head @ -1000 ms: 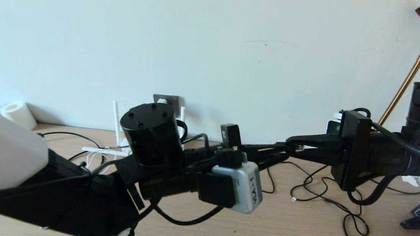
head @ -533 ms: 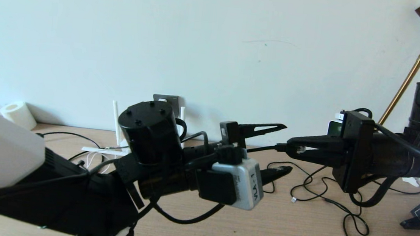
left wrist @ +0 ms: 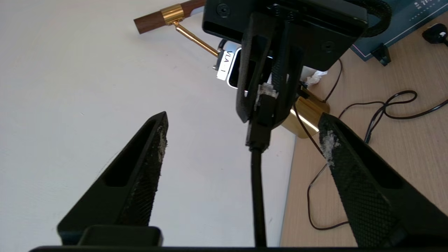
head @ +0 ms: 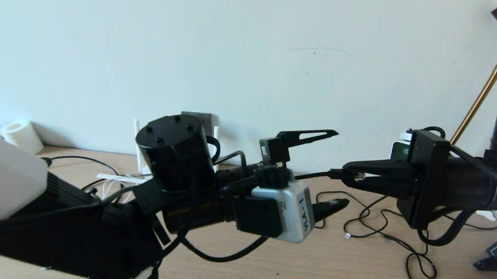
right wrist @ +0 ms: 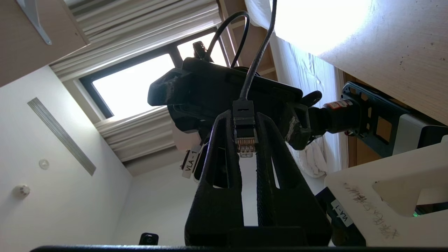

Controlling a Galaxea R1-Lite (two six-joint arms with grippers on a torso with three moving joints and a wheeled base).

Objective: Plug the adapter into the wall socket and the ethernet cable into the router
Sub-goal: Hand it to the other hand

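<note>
The right tool [head: 353,174] pinches the glossy black ethernet cable's [left wrist: 257,182] clear-clip connector, its length running level toward the spread-open left tool [head: 334,167] facing it.

You see a glossy black ethernet cable [left wrist: 257,196] with a clear connector showing gold contacts, against a pale wall. At lower right lies light wood-grain table [head: 353,274]; at upper right stands a brass lamp [head: 482,94] with brown wood.
</note>
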